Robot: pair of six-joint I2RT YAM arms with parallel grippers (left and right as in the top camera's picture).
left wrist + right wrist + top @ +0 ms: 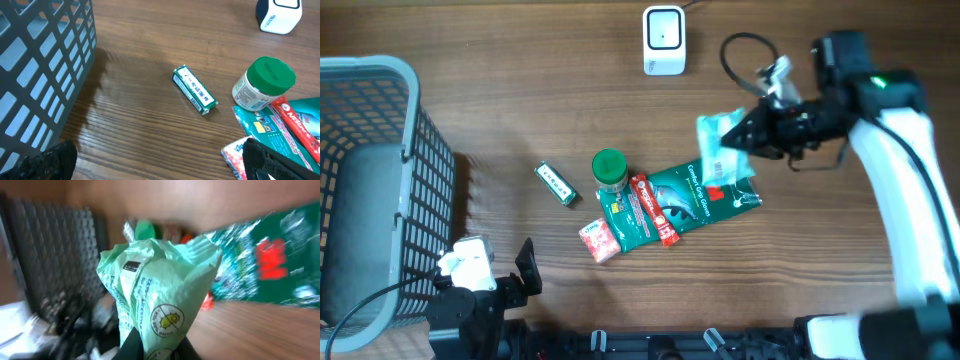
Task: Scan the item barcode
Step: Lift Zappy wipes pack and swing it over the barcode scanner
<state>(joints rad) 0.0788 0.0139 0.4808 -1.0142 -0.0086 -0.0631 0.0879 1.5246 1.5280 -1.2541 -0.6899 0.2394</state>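
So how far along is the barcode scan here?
Pickup looks done: the right gripper is shut on the pale green packet, held up off the table. In hand: the packet hangs below and right of the white scanner, not yet in front of it. Left: present the barcode to the scanner. The left gripper is open beside the basket, holding nothing.

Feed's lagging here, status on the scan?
Left gripper open, parked by basket. Right gripper shut on green packet, held off the table. Nothing between packet and scanner.
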